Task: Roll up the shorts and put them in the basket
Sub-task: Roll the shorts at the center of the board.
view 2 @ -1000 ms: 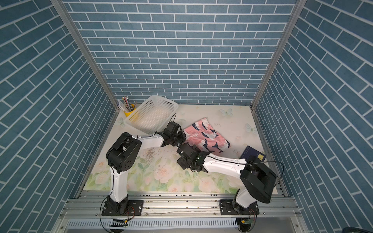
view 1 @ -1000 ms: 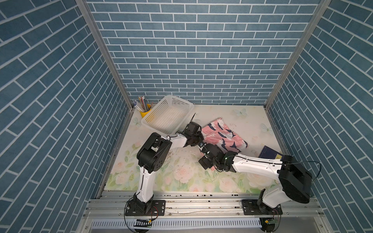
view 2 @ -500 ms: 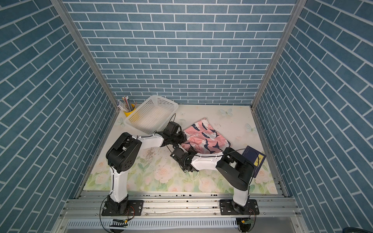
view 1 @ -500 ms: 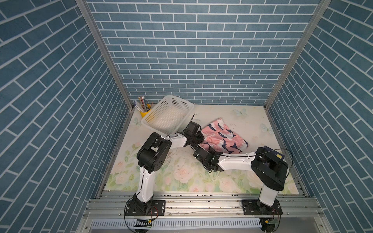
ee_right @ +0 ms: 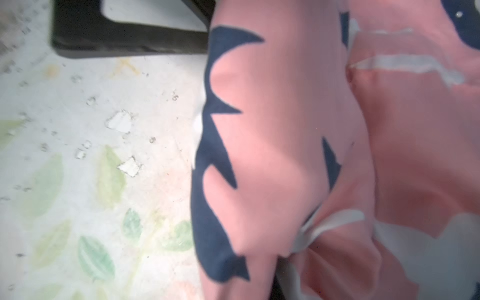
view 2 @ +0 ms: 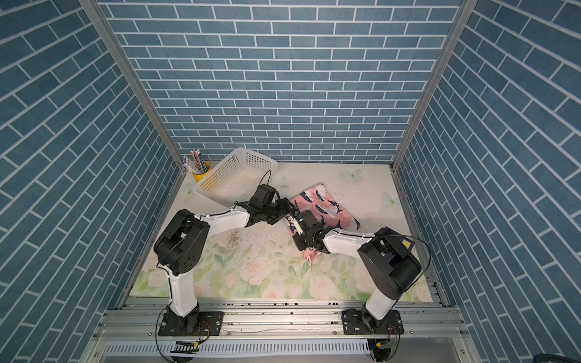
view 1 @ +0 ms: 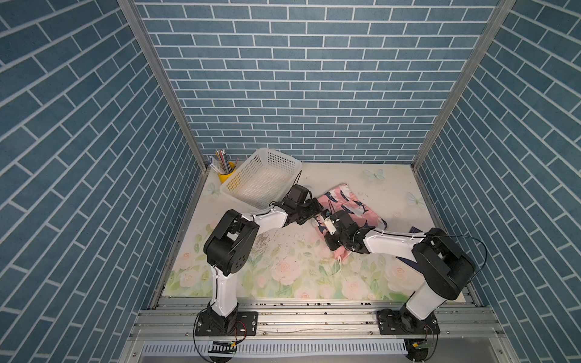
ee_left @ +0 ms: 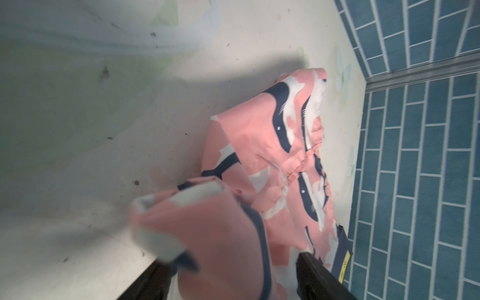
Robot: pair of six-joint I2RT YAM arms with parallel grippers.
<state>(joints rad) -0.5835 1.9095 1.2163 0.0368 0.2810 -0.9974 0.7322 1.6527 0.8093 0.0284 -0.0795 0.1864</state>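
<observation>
Pink shorts (view 1: 349, 204) inside parted left end effector (ee_left: 231, 270), covering right end effector (view 1: 327, 221), closure indiscernible.

Before me, the shorts (view 1: 352, 204) are soft matt cloth, the basket (view 1: 276, 154) perforated smooth plastic, my worktop (view 1: 283, 267) a smooth, scuffed printed sheet.

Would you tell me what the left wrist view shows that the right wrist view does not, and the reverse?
Only the left wrist view: the blue brick wall, a dark blue item with a yellow label, what looks like the white basket's blurred rim, and the left gripper, fingers wide apart with cloth between. Only the right wrist view: green leaf prints on the table mat and a black bar. Both: the shorts, pink with navy and white shapes, bunched on that mat.
</observation>
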